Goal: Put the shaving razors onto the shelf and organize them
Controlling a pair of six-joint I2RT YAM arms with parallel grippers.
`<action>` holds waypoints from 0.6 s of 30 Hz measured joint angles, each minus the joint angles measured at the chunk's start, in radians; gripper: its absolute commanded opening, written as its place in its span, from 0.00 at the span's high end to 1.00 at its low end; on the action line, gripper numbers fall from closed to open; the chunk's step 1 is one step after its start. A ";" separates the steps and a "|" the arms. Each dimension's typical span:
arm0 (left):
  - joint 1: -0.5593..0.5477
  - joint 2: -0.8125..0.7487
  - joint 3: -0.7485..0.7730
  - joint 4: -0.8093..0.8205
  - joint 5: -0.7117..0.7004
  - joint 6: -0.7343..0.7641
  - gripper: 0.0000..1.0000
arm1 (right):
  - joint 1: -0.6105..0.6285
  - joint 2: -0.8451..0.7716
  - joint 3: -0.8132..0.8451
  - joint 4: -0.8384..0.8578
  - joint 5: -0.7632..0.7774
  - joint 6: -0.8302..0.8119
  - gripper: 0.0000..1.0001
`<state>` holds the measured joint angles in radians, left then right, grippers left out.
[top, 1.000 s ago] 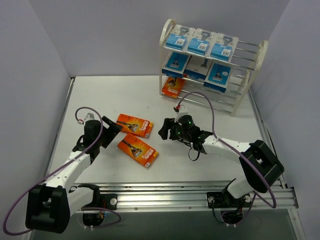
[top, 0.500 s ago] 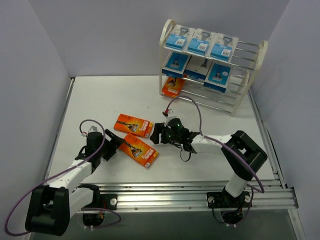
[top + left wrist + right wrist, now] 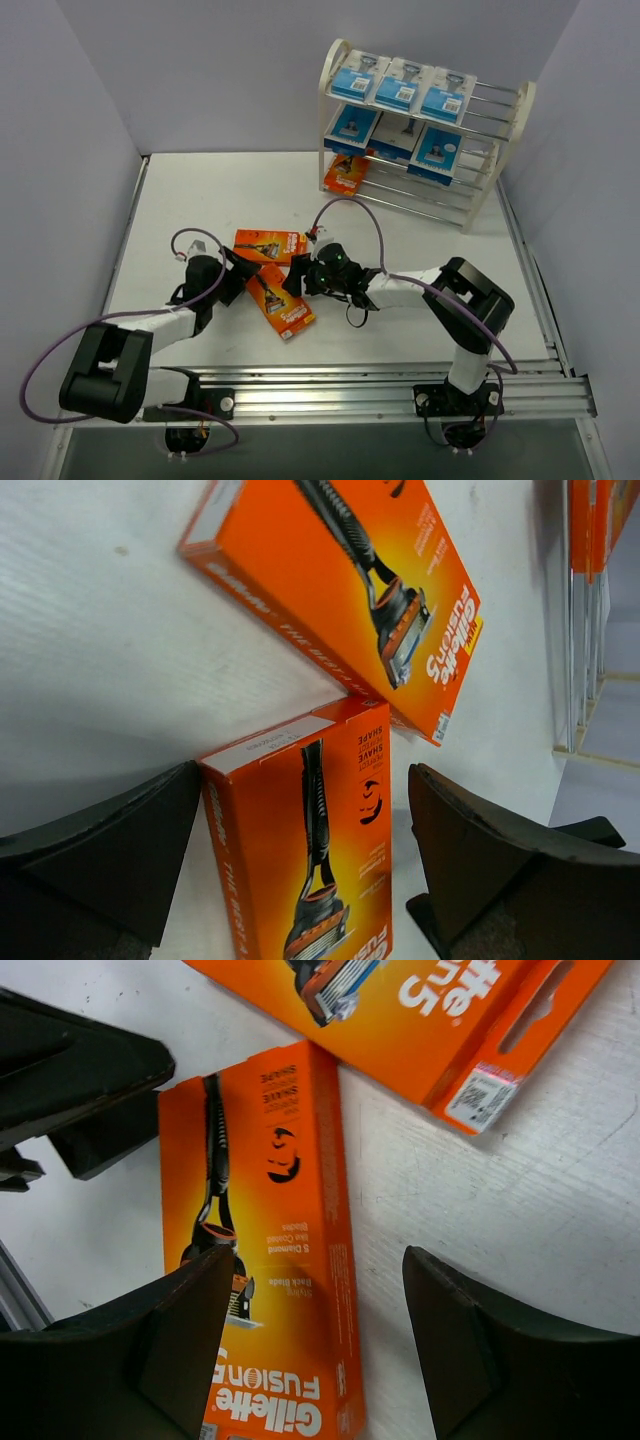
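Six blue packs (image 3: 397, 90) and one orange box (image 3: 346, 173) sit on the shelf (image 3: 525, 105), but the far box (image 3: 268, 245) and the near box (image 3: 282, 305) lie on the surface (image 3: 200, 190), the near one between my wide-open left gripper (image 3: 305, 772) and my parted right gripper (image 3: 318, 1255), neither gripping.

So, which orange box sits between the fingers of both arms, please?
The front box, nearest the arm bases; the second box lies behind it, the third box at the shelf.
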<state>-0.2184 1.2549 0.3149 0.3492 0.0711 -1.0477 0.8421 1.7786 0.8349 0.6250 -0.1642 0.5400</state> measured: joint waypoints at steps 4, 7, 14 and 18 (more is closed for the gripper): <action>-0.069 0.114 0.057 0.079 -0.024 -0.014 0.06 | 0.011 0.000 -0.007 0.018 -0.005 0.010 0.36; -0.118 0.178 0.103 0.108 -0.047 -0.017 0.06 | 0.016 0.000 -0.039 0.042 -0.012 0.023 0.36; -0.190 0.322 0.229 0.150 -0.067 -0.010 0.06 | 0.017 -0.036 -0.130 0.072 -0.019 0.048 0.36; -0.229 0.398 0.291 0.193 -0.067 -0.006 0.06 | 0.017 -0.085 -0.179 0.069 -0.018 0.061 0.36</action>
<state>-0.4477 1.6527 0.6064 0.5426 0.0040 -1.0534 0.8593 1.6939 0.6556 0.6937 -0.1825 0.6010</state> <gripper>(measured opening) 0.940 0.640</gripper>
